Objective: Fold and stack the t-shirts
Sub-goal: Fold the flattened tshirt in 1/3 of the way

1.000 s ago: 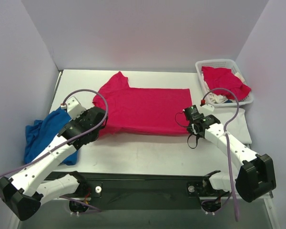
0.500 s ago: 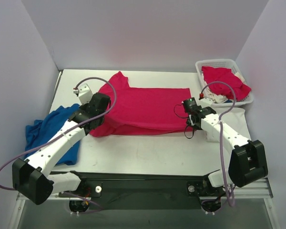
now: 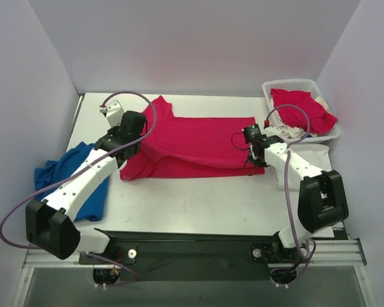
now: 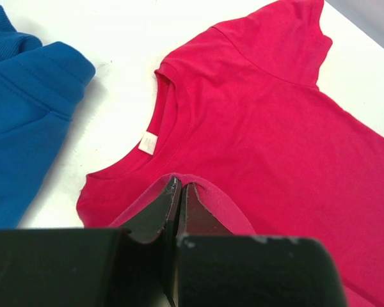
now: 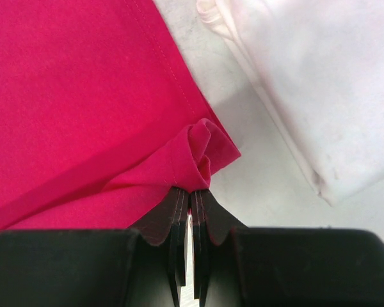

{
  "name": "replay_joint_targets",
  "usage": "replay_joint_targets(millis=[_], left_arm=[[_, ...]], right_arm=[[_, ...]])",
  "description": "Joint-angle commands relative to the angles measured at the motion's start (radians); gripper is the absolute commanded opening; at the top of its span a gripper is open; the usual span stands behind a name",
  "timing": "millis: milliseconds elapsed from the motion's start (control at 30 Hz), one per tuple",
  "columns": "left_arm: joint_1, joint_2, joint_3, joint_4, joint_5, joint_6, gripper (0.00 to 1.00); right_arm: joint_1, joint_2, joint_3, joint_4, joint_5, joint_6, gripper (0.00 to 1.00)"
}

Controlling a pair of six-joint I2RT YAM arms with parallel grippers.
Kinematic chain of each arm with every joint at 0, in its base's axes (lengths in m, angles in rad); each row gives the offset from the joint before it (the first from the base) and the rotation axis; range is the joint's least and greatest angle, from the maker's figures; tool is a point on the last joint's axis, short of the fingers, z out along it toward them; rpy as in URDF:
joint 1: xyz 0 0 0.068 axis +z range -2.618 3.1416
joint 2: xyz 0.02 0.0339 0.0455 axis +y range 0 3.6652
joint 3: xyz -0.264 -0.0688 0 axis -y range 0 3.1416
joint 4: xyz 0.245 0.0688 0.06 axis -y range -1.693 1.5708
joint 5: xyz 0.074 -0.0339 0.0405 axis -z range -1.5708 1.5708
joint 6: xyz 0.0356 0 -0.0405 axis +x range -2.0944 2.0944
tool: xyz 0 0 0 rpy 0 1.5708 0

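Note:
A bright pinkish-red t-shirt (image 3: 198,144) lies spread across the middle of the table, neck to the left, with its near edge lifted and doubled back over itself. My left gripper (image 3: 139,137) is shut on that edge at the sleeve end, and its tips (image 4: 179,185) pinch a red fold just below the collar (image 4: 155,121). My right gripper (image 3: 251,152) is shut on the bunched hem corner (image 5: 201,153) at the shirt's right end. A white t-shirt (image 3: 317,160) lies folded at the right, close to that corner (image 5: 307,77). Another red t-shirt (image 3: 301,105) hangs out of the basket.
A white lattice basket (image 3: 293,84) stands at the back right with cloth in it. A crumpled blue garment (image 3: 64,179) lies at the left edge, beside the shirt's collar (image 4: 25,109). Grey walls close in the table (image 3: 198,198) on three sides.
Both grippers have moved away from the bases and toward the back wall, carrying the red shirt's near edge up and over the shirt. The fold has deepened.

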State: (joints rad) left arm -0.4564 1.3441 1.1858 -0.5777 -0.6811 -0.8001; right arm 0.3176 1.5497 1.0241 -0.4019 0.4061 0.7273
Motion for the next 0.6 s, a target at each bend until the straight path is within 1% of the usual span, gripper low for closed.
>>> replay_joint_targets(millis=[0, 400, 467, 500, 533, 567], left_arm=[[0.013, 0.039, 0.070, 0.059, 0.008, 0.024, 0.00], [0.045, 0.153, 0.098, 0.088, 0.032, 0.024, 0.00], [0.050, 0.170, 0.109, 0.090, 0.034, 0.027, 0.00], [0.053, 0.190, 0.113, 0.098, 0.035, 0.029, 0.00], [0.061, 0.200, 0.118, 0.101, 0.043, 0.030, 0.00], [0.064, 0.225, 0.129, 0.114, 0.048, 0.035, 0.00]], right_arm=[[-0.008, 0.033, 0.048, 0.001, 0.007, -0.011, 0.00], [-0.028, 0.163, 0.163, 0.008, -0.007, -0.025, 0.00], [-0.032, 0.184, 0.191, 0.008, -0.013, -0.026, 0.07], [-0.038, 0.206, 0.198, 0.008, -0.015, -0.029, 0.11], [-0.043, 0.216, 0.211, 0.006, -0.015, -0.029, 0.27], [-0.048, 0.226, 0.231, 0.008, -0.016, -0.031, 0.35]])
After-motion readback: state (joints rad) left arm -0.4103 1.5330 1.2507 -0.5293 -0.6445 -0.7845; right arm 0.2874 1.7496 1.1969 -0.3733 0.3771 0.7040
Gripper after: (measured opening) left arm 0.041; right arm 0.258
